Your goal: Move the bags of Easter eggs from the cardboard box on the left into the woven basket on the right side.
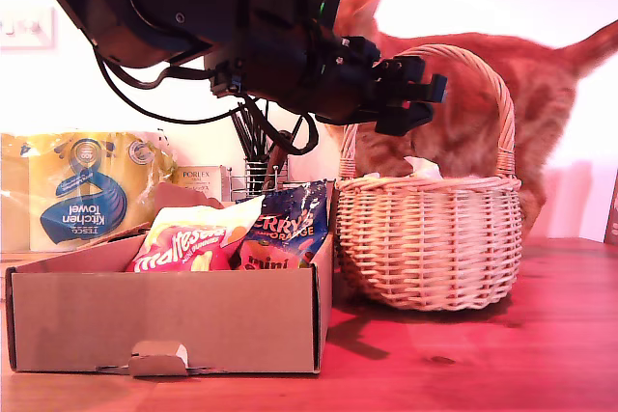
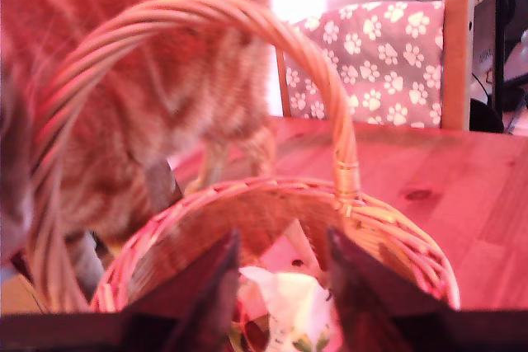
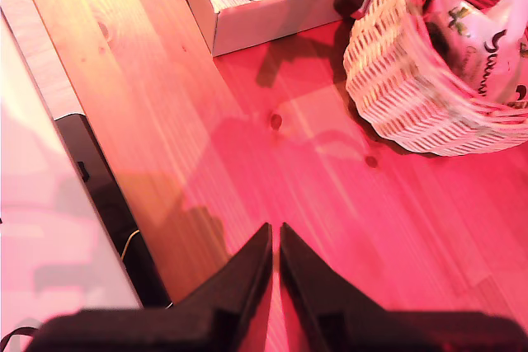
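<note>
My first gripper (image 2: 276,286) hung with its jaws apart and empty over the basket (image 1: 430,238), right of centre in the exterior view, a cream bag (image 2: 285,302) lying inside. My second gripper (image 3: 275,265) was closed, empty, above bare table (image 3: 247,154). Two bags (image 1: 232,233) remained in the box (image 1: 164,320), lower left, and a ginger cat (image 1: 483,103) stood behind the basket.

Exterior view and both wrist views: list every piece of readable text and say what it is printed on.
"TESCO Kitchen towel", upside down, on the yellow kitchen-towel pack.
"PORLEX" on the small box behind the cardboard box.
"maltes…", partly hidden, on the red bag.
"…RRY'S …ORANGE", partly cut off, on the dark blue bag.
Brown script on the cream bag in the woven basket: unreadable.
</note>
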